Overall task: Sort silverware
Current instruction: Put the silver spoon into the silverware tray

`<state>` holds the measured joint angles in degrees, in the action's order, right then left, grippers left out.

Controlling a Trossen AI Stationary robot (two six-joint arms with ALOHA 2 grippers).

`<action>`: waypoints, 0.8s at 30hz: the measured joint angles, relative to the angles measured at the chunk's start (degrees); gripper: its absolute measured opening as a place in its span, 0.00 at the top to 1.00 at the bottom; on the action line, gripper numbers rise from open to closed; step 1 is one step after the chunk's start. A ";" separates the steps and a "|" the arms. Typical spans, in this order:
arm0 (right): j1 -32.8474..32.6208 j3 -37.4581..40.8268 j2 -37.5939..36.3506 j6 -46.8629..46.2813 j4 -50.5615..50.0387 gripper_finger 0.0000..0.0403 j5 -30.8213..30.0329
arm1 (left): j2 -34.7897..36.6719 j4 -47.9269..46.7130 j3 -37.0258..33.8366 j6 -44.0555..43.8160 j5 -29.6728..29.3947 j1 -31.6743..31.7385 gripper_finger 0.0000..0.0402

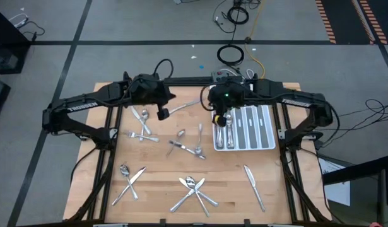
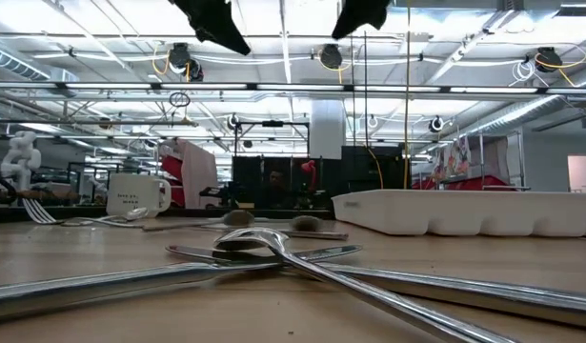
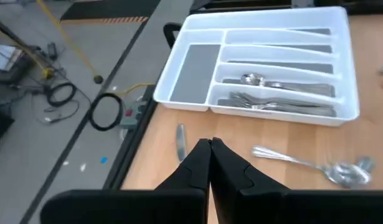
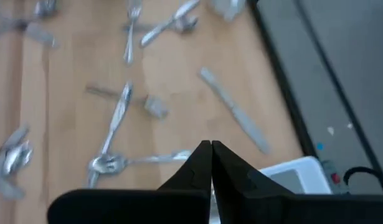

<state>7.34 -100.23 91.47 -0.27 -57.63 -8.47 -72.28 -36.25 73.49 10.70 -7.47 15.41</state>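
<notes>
Where silverware lies, wooden table.

This is looking like a robotics lab or industrial workshop hall rather than a home. A pale wooden worktable is sitting on a black metal frame over a grey floor marked with dark lines and orange-and-black striped hazard tape. Loose black and yellow cables are lying coiled on that floor behind the table. Across the room, an open ceiling of white steel trusses and strip lights is stretching far back, with further equipment and red shapes standing in the distance.
</notes>
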 joint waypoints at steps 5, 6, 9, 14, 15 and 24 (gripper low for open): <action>-4.09 0.06 6.51 4.26 -5.19 0.93 8.28 | 0.85 -0.89 0.00 -1.31 7.07 0.12 0.97; -5.06 0.10 8.23 4.07 -5.69 0.90 9.94 | 0.99 -0.93 0.00 -2.19 7.04 -0.08 0.97; -6.74 0.12 12.86 -0.56 -5.08 0.78 12.10 | 2.41 -0.87 0.00 -6.28 5.53 -0.16 0.97; -6.41 0.12 21.27 -18.67 -3.44 0.58 8.47 | 7.28 -1.32 0.00 -12.00 2.89 0.44 0.97; -6.14 0.12 22.75 -21.86 -2.92 0.55 8.89 | 8.46 -1.61 0.00 -12.86 2.78 0.45 0.97; -4.79 0.13 32.31 -35.55 2.23 0.53 11.71 | 17.71 -3.84 0.00 -13.40 1.41 0.38 0.97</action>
<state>2.55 -100.10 123.78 -35.82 -55.40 3.24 -54.57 -40.09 73.49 -2.70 -6.06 15.79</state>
